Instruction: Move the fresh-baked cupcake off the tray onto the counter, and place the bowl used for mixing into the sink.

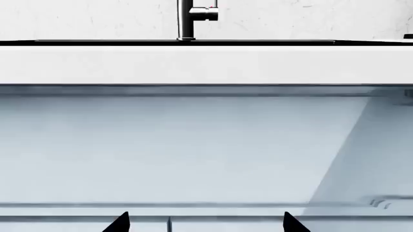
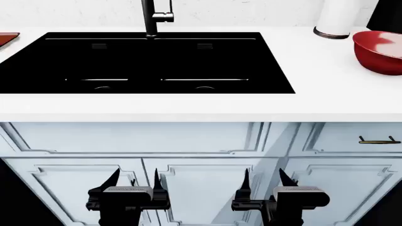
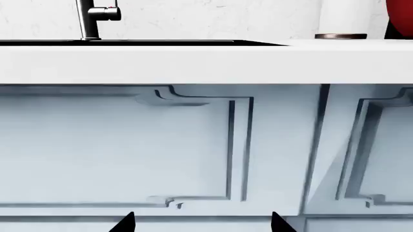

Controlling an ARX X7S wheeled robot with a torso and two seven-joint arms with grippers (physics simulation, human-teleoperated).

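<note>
The black double-basin sink (image 2: 144,61) is set into the white counter (image 2: 314,70), straight ahead in the head view. The glossy red bowl (image 2: 380,52) stands on the counter at the far right, and a sliver of it shows in the right wrist view (image 3: 401,17). Only a red-brown corner of the tray (image 2: 7,38) shows at the far left. The cupcake is out of view. My left gripper (image 2: 135,181) and right gripper (image 2: 265,181) hang low before the cabinet doors, below the counter edge. Both are open and hold nothing; their wide-apart tips show in the wrist views (image 1: 206,223) (image 3: 202,223).
A tall dark faucet (image 2: 150,19) rises behind the sink. A white cylinder with a dark base (image 2: 339,19) stands behind the bowl, with a dark object (image 2: 386,14) beside it. Pale blue cabinet fronts run under the counter, one with a brass handle (image 2: 379,140).
</note>
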